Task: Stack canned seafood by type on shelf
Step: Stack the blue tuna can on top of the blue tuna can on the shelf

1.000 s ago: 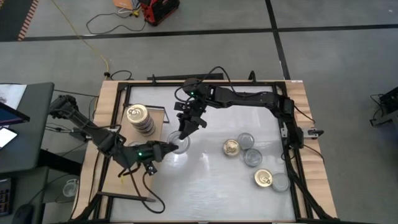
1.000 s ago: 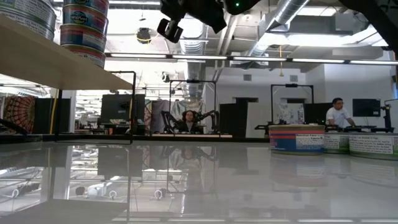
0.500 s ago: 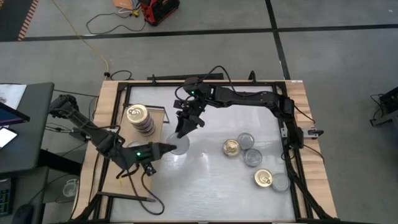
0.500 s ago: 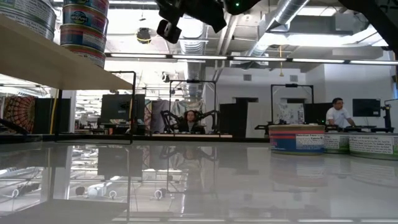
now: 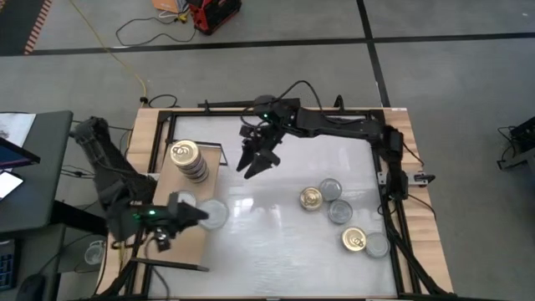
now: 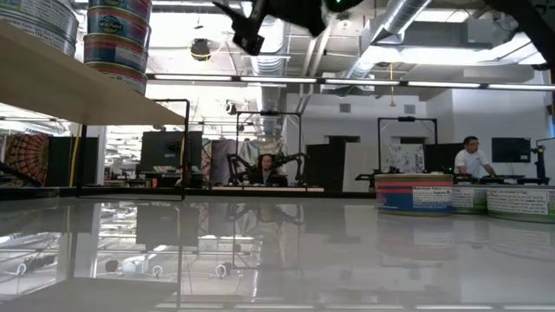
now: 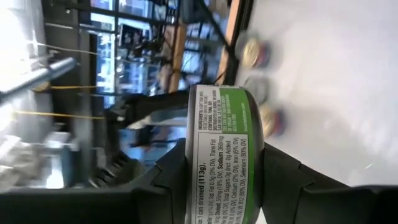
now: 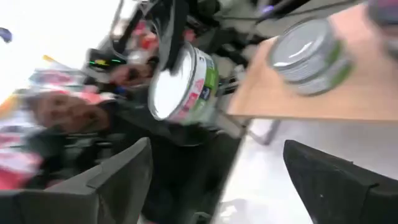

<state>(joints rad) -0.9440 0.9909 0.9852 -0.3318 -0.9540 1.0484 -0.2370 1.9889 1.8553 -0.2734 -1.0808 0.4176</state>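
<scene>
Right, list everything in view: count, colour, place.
shelf: one, light wood with black frame, table's left side
stacked tins: one stack, gold-topped, on the shelf
resting tins: two, silver-topped, on the shelf
held tin: one, silver-topped, at the shelf's edge
loose gold tins: two, on the table's right half
loose silver tins: three, beside them
table: one, white
people: two, in the room behind
left tool: shut on the held tin
right tool: open, above the table's middle
</scene>
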